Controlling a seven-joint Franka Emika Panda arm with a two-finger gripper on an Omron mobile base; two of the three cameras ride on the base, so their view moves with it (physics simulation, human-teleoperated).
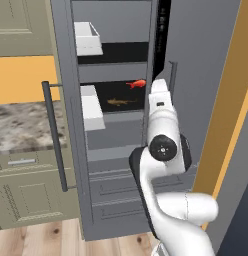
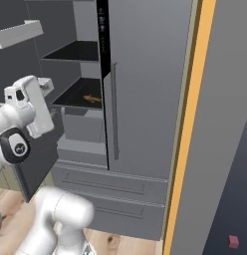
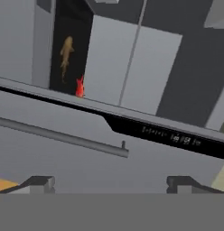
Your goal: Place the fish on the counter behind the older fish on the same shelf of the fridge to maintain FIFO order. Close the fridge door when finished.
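Inside the fridge, the red-orange fish lies at the back of the black shelf. The brown older fish lies in front of it on that shelf. The hand view also has the red fish and the brown one, past the edge of the shut right door. My gripper is open with nothing between its fingers, held in front of the fridge's middle and apart from both fish. The marble counter lies to the left.
The fridge's left door stands open, with white bins and a long bar handle. The right door's handle runs vertically. Grey drawers sit below. An orange-edged wall stands right of the fridge.
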